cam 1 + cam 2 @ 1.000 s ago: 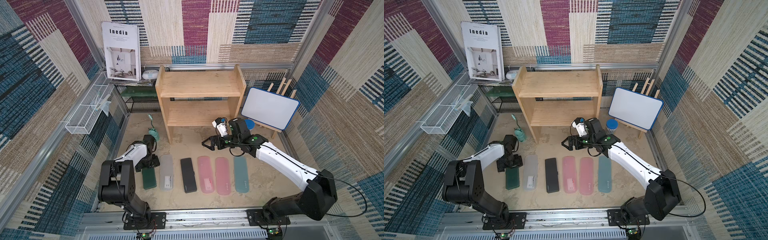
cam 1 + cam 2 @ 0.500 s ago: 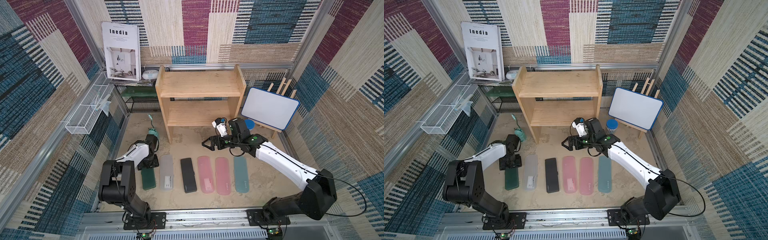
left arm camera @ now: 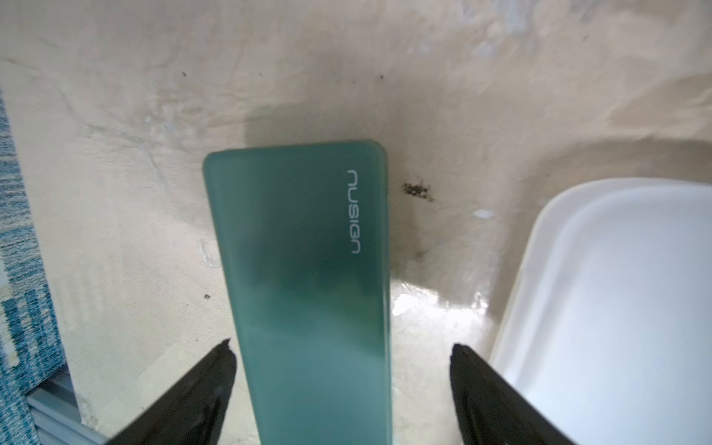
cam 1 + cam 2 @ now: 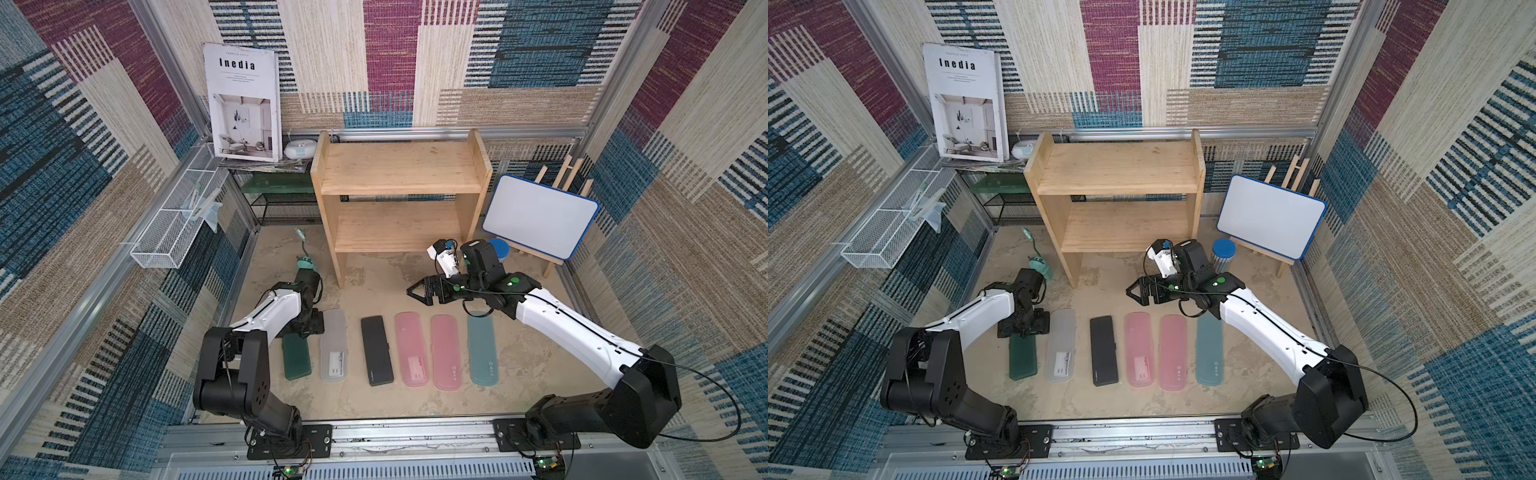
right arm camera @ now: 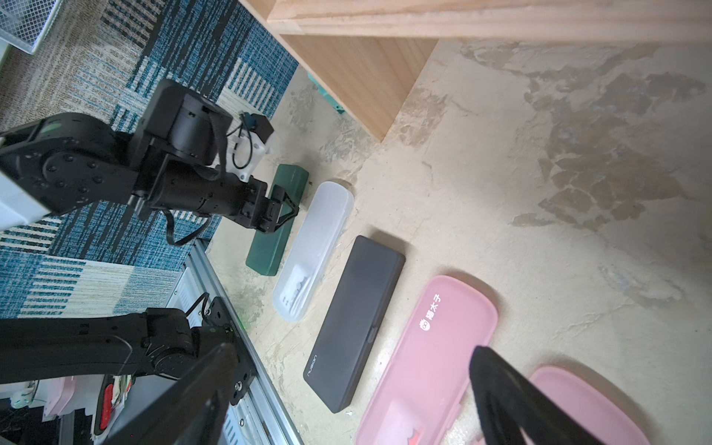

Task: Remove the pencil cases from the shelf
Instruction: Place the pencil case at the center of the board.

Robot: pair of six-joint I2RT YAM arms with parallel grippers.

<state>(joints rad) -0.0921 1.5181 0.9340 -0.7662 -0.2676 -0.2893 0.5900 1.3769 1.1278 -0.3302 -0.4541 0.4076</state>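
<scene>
Shelf (image 4: 399, 166): both tiers bare in both top views. All six pencil cases (image 4: 376, 351) lie flat in one row on the surface (image 4: 374, 286), in front of the shelf. So the task looks done, or as good as.

Change vs a sec ago: left tool (image 3: 342, 343) has opened a touch wider. Its jaws now stand wide, one each side of the dark green case (image 3: 304, 269), w/ gaps both sides, nothing gripped. The case itself hasn't shifted. Right arm hasn't moved; right tool (image 4: 419, 296) hangs open & empty over bare surface btwn the shelf and the pink cases (image 4: 411, 351).

Room: the green case sits at the row's end, near the surface edge & side wall, so little space on that side. Frosted white case (image 4: 333, 353) is just beside it, close to one left-tool finger. A straight lift should clear both, I'd judge. Plenty of bare surface btwn shelf front and row.
</scene>
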